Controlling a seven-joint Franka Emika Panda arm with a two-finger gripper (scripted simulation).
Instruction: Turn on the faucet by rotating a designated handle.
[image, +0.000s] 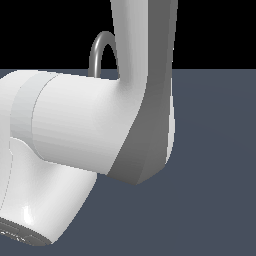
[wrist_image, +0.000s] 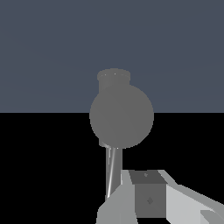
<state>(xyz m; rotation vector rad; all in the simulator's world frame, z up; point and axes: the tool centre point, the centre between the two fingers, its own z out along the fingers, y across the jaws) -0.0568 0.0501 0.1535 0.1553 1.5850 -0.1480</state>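
Big white-and-grey robot arm (image: 100, 125) hides nearly all of the grey matte metal faucet (image: 102, 50); only its arch peeks above. Wrist view: faucet's round grey body dead ahead, thin grey spout tube (wrist_image: 112, 173) running lengthwise toward the gripper (wrist_image: 148, 199). Whether the jaws are spread or closed, I cannot tell.
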